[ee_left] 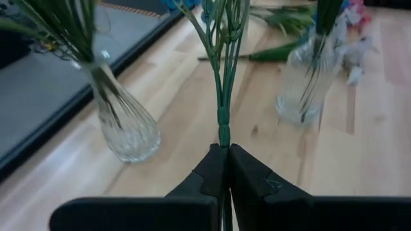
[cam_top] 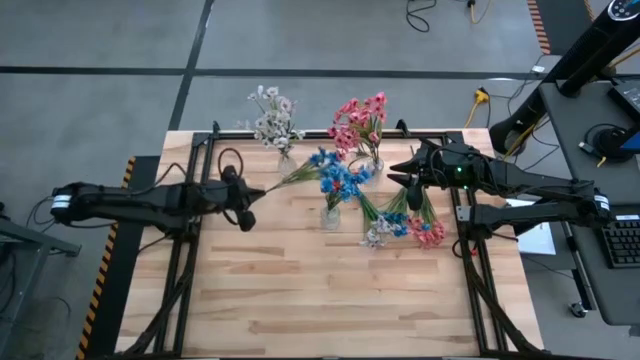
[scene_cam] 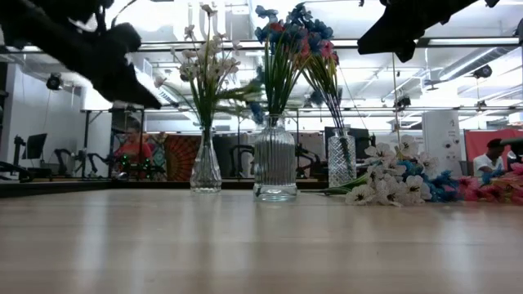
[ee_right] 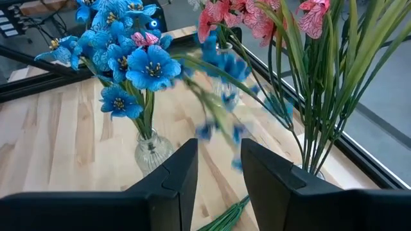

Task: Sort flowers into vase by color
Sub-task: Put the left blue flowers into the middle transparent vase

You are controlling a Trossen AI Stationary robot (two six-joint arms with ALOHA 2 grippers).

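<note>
My left gripper (cam_top: 250, 196) is shut on a blue flower spray (cam_top: 318, 160) that is raised between the white-flower vase (cam_top: 285, 150) and the blue-flower vase (cam_top: 330, 214). A third vase (cam_top: 373, 160) at the far edge holds pink flowers. Loose blue, white and pink sprays (cam_top: 402, 222) lie in a pile on the table, right of the blue-flower vase. My right gripper (cam_top: 409, 182) hangs open in the air over that pile, touching nothing. The right wrist view shows the held spray (ee_right: 218, 109) blurred, beyond the open fingers (ee_right: 173, 176). My left gripper pinches the blue spray's thin green stem near its lower end (ee_left: 223, 136) between its two fingertips (ee_left: 212, 168). The fingers come slanting down from the table's left and lie along the stem. The spray is lifted clear and reaches toward the right and far side, blossoms outermost.
The three glass vases stand close together in the far middle of the table: white (scene_cam: 205, 163), blue (scene_cam: 275, 159), pink (scene_cam: 341, 159). The loose pile (scene_cam: 409, 184) lies to their right. Bare wood (cam_top: 300, 290) fills the near half. Black frame rails (cam_top: 195, 180) run along both sides.
</note>
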